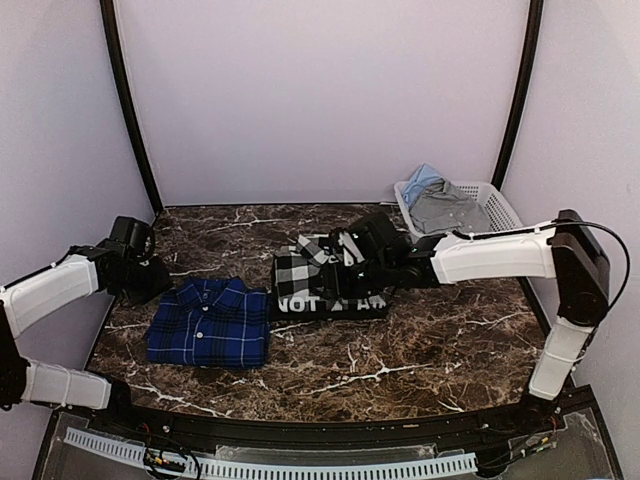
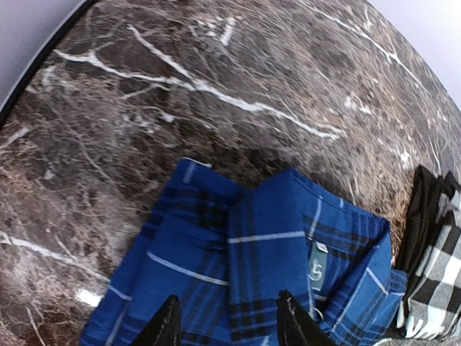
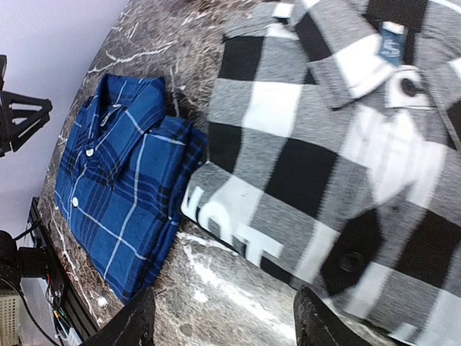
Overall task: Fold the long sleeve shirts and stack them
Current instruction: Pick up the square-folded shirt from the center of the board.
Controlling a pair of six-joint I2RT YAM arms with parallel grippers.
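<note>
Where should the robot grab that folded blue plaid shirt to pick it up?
Probably the blue plaid shirt by its left edge, coming in low from the left with the left gripper. It lies flat in layers, so a finger must slide under them all. Its right side sits close beside the black-and-white check shirt.

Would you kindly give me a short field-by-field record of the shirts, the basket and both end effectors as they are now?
blue plaid shirt: folded, flat on the marble table, left of centre
black-and-white check shirt: folded, right beside the blue one, not stacked
white basket: back right, holding grey and light blue cloth
left end effector: open, just left of the blue shirt
right end effector: open, over the check shirt's edge
</note>
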